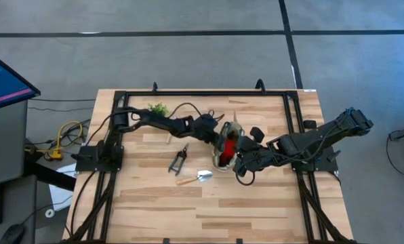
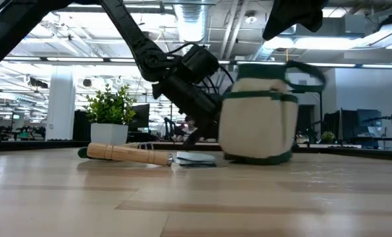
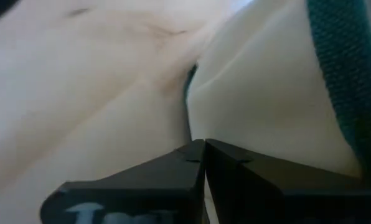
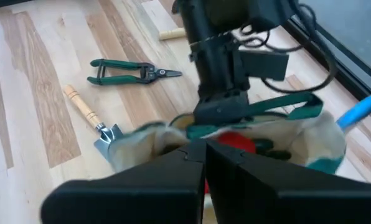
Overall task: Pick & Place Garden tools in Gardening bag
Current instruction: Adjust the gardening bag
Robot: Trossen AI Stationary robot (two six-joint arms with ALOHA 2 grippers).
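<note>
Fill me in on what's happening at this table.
Both arms are at the gardening bag mid-table. The left gripper is shut low at its side, and the right gripper is shut just above its mouth. A red piece lies inside. The pruning shears and a wooden-handled trowel lie on the table.

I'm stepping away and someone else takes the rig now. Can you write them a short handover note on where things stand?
Left gripper: shut, low at the gardening bag's side, pressed against its fabric.
Right gripper: shut, right at the bag's opening on its own side.
Bag stands upright mid-table; a red piece is already inside.
Still on the table: pruning shears and a wooden-handled trowel, both on the left arm's side of the bag.
Left to do: put both of them in the bag.
</note>
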